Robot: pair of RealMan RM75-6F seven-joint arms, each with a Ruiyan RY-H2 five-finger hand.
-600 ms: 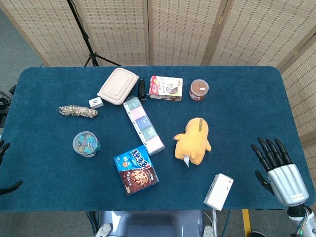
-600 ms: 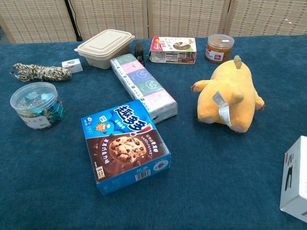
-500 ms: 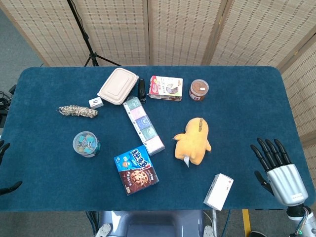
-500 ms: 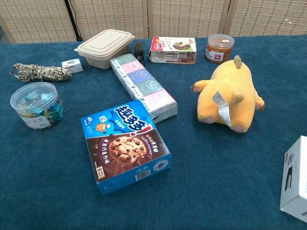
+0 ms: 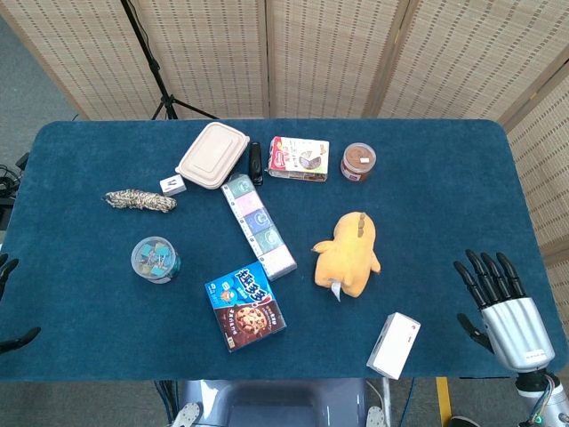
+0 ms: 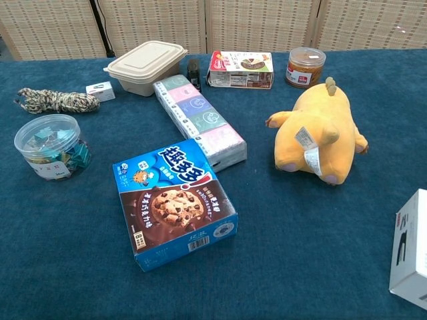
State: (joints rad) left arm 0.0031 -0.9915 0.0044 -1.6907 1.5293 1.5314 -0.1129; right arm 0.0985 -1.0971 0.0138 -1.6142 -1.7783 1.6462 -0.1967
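Table: blue cloth point(image 5: 427, 178), bamboo screens behind.
Your right hand point(image 5: 503, 311): empty, fingers spread, at the table's right edge, nearest the white box point(image 5: 394, 345).
Your left hand point(image 5: 7, 302): only dark fingertips show; state unclear.
Centre: yellow plush point(image 5: 349, 253), cookie box point(image 6: 175, 202).

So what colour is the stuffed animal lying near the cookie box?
The stuffed animal is yellow, with pinkish feet; the chest view shows it best.
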